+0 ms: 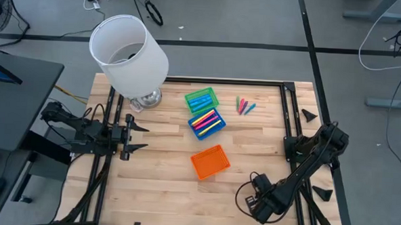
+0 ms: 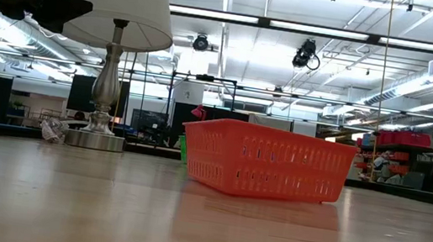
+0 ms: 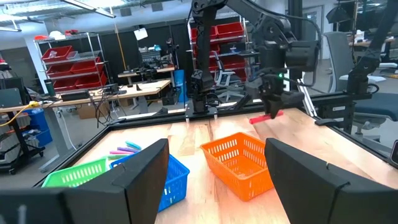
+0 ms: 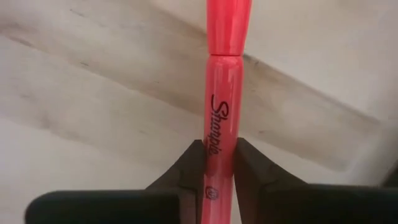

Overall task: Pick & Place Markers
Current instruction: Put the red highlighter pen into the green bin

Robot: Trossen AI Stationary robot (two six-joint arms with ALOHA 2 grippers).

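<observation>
Trays: green (image 1: 202, 99), blue (image 1: 207, 123), orange mesh (image 1: 210, 161). Marker (image 4: 221, 99): pink, black lettering. Lampshade (image 1: 128, 54): white. Bench (image 1: 164, 165): pale wood grain.

Three plastic trays sit on the surface (image 1: 150, 171): one green tray (image 1: 201, 99), one blue tray (image 1: 207, 123), one orange tray (image 1: 209, 162). One lamp (image 1: 130, 55) stands far left. About four loose markers (image 1: 244, 105) lie just right of the green and blue trays.
</observation>
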